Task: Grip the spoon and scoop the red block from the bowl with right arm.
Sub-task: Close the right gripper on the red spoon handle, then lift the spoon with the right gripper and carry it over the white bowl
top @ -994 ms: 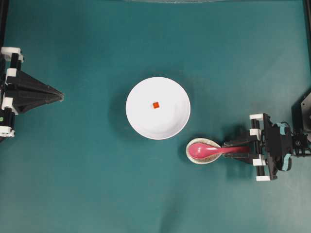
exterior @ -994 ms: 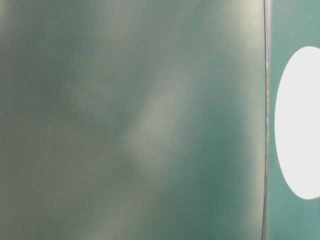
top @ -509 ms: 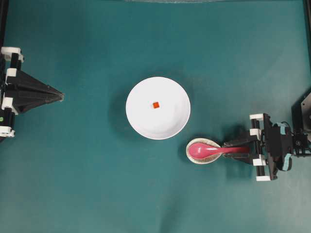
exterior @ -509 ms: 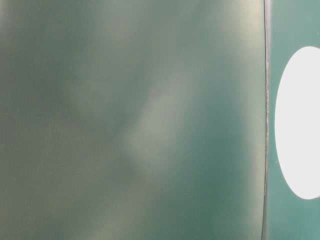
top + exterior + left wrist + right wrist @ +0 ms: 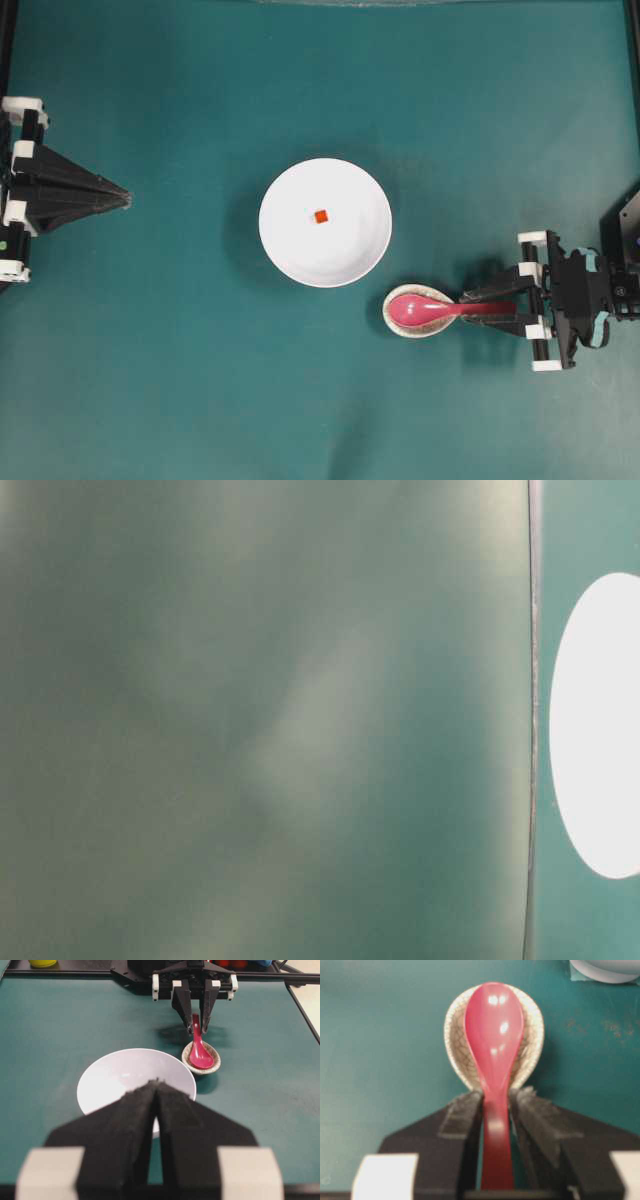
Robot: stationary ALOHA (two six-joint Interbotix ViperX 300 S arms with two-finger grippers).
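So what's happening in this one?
The right gripper has its fingers on either side of the handle of the glossy pink-red soup spoon, whose scoop rests in a small speckled egg-shaped dish. The tiny red-orange cube sits untouched in the large white bowl. The left gripper is parked, shut, at the table's far left.

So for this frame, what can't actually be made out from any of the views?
- Table-level view: almost all blur; only a cropped white oval, likely the bowl, shows at the right edge.
- Red block: hidden in the left wrist view by the left gripper.
- Spoon: the handle's end is cut off by the right wrist view's bottom edge.
- Speckled dish: its inside is covered by the spoon.
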